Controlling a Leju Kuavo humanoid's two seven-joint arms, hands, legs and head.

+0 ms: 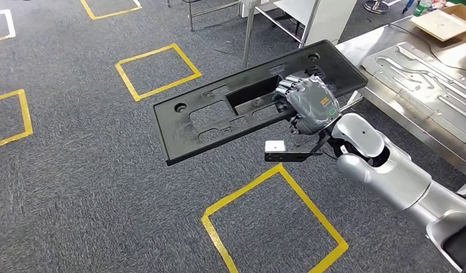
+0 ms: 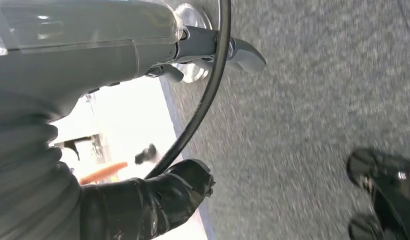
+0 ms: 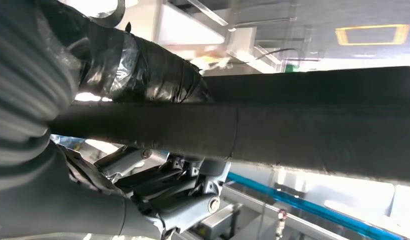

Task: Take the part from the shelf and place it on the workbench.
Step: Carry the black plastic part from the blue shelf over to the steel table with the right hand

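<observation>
The part is a long black plastic panel [image 1: 219, 114] with several cut-outs, held level above the carpet. My right hand [image 1: 313, 102] grips it by its near long edge, towards the end closest to the workbench [image 1: 364, 45]. That end overlaps the workbench's steel corner in the head view. In the right wrist view the panel's edge [image 3: 318, 120] runs across the picture, with my taped thumb [image 3: 143, 70] on one face and my fingers [image 3: 183, 195] on the other. My left hand [image 2: 158, 200] hangs over the grey carpet and holds nothing.
A stamped metal sheet [image 1: 424, 74] and a flat cardboard box [image 1: 444, 23] lie on the workbench. A white metal table frame [image 1: 276, 17] stands behind the panel. Yellow tape squares [image 1: 276, 222] mark the grey carpet.
</observation>
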